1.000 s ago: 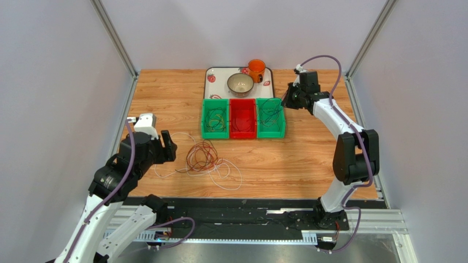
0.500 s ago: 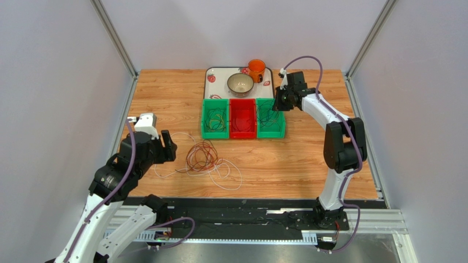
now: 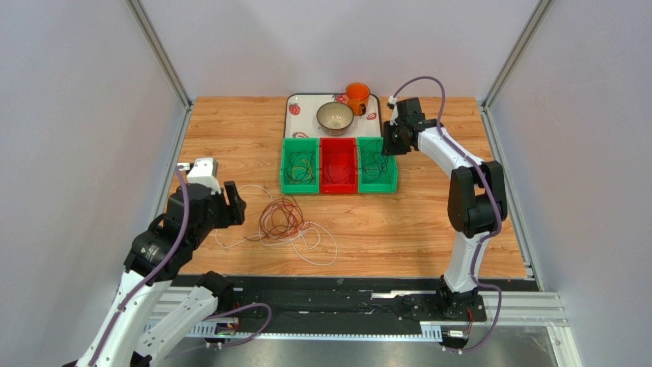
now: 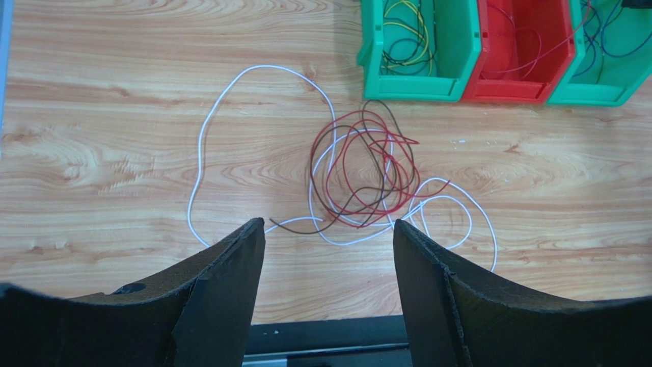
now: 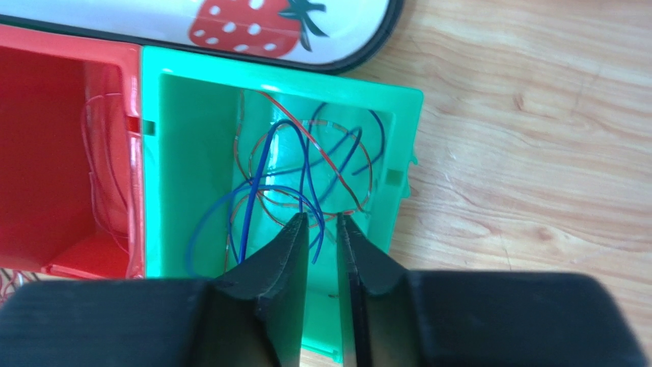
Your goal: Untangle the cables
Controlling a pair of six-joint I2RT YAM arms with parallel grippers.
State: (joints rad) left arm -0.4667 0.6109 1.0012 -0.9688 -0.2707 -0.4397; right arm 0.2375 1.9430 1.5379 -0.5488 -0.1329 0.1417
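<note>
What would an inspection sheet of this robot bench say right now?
Surface: wooden table.
Job's things: red, dark and white tangle on the table; loose wires in the left green bin, red bin and right green bin.
Clutter: tray with bowl and orange mug.
Claws: left claw wide open, empty, near the tangle; right claw over the right green bin, jaws slightly parted.
Cables: purple hoses along both arms.
Surroundings: grey walls, metal frame.

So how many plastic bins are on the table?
3, in a row before the tray: left green bin, red bin in the middle, right green bin. None seem hidden.
</note>
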